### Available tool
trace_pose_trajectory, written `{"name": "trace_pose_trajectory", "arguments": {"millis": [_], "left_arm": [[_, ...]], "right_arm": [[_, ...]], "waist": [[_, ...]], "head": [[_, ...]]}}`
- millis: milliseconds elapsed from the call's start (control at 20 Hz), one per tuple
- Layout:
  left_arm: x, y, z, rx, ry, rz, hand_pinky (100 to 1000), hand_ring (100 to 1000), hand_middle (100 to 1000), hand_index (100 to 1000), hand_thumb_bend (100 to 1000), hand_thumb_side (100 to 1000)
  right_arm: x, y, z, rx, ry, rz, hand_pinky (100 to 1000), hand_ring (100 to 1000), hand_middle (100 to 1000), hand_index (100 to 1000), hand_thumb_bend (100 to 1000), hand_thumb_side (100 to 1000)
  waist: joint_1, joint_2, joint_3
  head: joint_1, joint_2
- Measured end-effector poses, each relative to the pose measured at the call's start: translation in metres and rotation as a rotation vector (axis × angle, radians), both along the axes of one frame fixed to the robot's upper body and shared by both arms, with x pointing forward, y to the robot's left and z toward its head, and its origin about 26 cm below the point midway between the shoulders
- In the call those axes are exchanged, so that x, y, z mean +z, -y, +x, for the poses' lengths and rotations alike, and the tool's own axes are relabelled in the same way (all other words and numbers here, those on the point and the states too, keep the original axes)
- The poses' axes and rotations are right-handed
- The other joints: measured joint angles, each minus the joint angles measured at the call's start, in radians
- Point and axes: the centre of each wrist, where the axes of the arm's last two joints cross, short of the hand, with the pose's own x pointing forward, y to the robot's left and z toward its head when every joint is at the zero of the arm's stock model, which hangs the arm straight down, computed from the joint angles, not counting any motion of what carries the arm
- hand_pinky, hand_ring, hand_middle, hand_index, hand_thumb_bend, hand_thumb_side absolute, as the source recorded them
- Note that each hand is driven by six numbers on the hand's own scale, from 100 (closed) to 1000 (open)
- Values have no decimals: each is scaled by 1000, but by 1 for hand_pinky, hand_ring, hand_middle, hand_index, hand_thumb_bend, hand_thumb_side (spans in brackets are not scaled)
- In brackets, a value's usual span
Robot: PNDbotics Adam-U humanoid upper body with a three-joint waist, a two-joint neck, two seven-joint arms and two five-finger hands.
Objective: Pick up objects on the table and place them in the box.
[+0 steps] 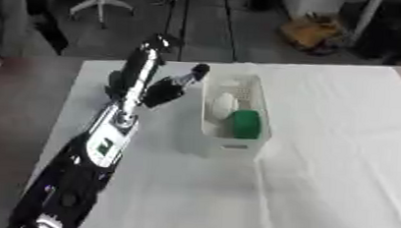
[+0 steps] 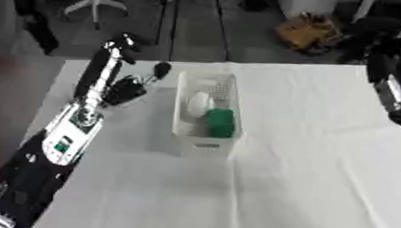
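Observation:
A white slotted box [image 1: 233,146] stands upright near the middle of the white-covered table. Inside it lie a green object [image 1: 245,123] at the near end and a pale rounded object [image 1: 224,105] behind it. My left arm reaches in from the lower left, and its dark left hand [image 1: 164,93] hovers just left of the box's left wall. One finger [image 1: 197,70] stretches straight toward the far left corner of the rim, and I see nothing held in the hand. My right arm [image 2: 400,94] shows only at the right edge of the right eye view, well away from the box.
The white tablecloth [image 1: 330,172] spreads wide to the right of and in front of the box. Brown tabletop [image 1: 19,106] shows at the left. Beyond the far edge are a dark floor, an office chair [image 1: 102,1] and a yellowish bundle [image 1: 311,31].

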Motion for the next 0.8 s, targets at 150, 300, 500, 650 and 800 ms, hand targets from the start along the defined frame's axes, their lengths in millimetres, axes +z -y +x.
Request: {"name": "trace_pose_trajectory", "arguments": {"millis": [150,300,500,650,800], "left_arm": [[-4,-35,4,136,-34,-55,613,744,749,787,692,690],[-4,-60,4,234,-65,-79,611,743,749,786,688,678],[-1,-79,0,327,-81,-105,608,738,744,784,678,674],[2,-87,-2,373,-86,-124,606,737,743,784,670,671],[3,-91,-4,399,-100,-136,608,738,742,785,666,667]], "right_arm": [[0,1,0,-4,2,1,639,739,783,891,100,533],[0,1,0,-5,1,1,639,739,783,891,100,530],[1,1,0,-10,2,0,639,739,783,891,100,533],[1,1,0,-11,2,-1,639,739,783,891,100,531],[0,1,0,-12,1,0,639,739,783,891,100,531]], "waist": [[0,0,-2],[0,0,-1],[0,0,1],[0,0,2],[0,0,2]], "head": [[-1,-4],[-1,-6],[-6,-7],[-7,-7],[-9,-8]]}}
